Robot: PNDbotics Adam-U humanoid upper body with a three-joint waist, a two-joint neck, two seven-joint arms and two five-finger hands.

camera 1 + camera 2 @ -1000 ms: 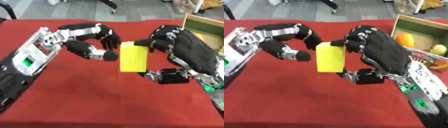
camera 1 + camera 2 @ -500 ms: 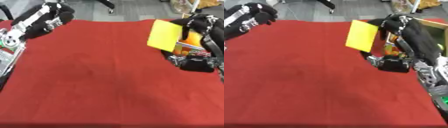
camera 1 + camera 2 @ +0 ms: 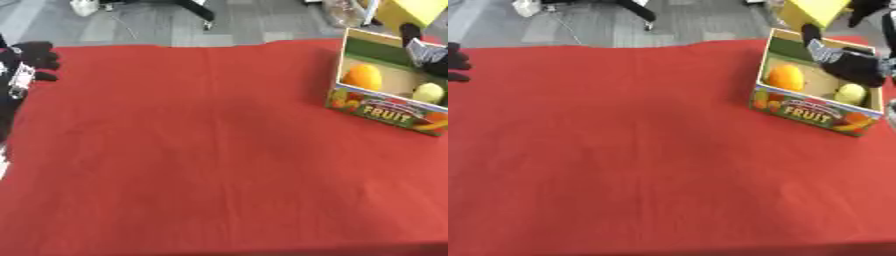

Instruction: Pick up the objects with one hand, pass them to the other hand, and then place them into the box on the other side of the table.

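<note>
My right hand (image 3: 849, 64) is shut on a yellow block (image 3: 815, 10), held in the air above the far side of the fruit box (image 3: 811, 114) at the table's right. The block is cut off by the picture's top edge. An orange fruit (image 3: 786, 77) and a pale yellow-green fruit (image 3: 850, 93) lie inside the box. My left hand (image 3: 33, 56) is at the far left edge of the red table, loosely bent and holding nothing; only part of it shows.
A red cloth (image 3: 201, 150) covers the whole table. The box bears a printed front wall reading FRUIT (image 3: 385, 111). Beyond the table's far edge lies grey floor with chair legs (image 3: 188, 7).
My right hand has carried the yellow block up and to the right, from beside the box to above it. My left hand has drawn back to the left edge.
</note>
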